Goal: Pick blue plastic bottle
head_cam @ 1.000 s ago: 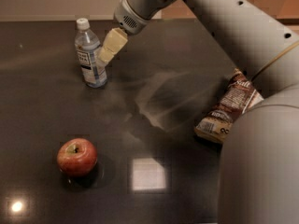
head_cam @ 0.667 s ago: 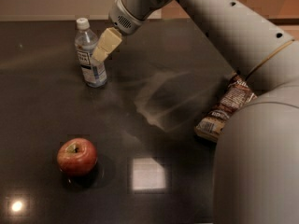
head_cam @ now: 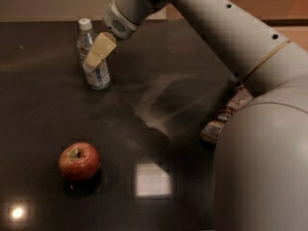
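The blue plastic bottle (head_cam: 98,76) stands upright at the back left of the dark table (head_cam: 43,105). It is clear and bluish, with a white cap and a white-and-blue label. My gripper (head_cam: 97,52) reaches in from the upper right and overlaps the bottle's middle on its right side, hiding part of the label. The bottle still rests on the table.
A red apple (head_cam: 79,161) sits at the front left. A brown snack bag (head_cam: 226,115) lies at the right, partly hidden by my arm (head_cam: 260,143), which fills the right foreground. Bright light reflections show on the table's front.
My gripper has moved left and down, from beside the bottle's right to overlapping its middle. The bottle, apple and bag have not moved.
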`<state>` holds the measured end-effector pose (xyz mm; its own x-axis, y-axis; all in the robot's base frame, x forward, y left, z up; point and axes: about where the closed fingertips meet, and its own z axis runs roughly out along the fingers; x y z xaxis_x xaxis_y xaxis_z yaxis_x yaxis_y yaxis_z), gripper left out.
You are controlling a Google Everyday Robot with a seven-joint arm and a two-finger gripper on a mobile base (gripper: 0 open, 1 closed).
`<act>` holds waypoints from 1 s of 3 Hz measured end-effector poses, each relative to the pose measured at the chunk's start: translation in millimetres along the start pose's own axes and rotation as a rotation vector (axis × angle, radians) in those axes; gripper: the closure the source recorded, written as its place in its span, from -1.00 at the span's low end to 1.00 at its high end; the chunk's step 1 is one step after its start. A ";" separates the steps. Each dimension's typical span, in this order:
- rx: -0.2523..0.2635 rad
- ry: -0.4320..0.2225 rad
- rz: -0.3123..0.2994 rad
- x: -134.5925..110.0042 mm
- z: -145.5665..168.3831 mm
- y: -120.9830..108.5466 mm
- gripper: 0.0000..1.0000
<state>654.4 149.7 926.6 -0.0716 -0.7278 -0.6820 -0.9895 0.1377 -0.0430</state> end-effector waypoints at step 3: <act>-0.027 -0.037 -0.036 -17.2 -8.9 9.7 0.28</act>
<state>645.0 157.6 944.3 -0.0319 -0.7068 -0.7067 -0.9944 0.0938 -0.0488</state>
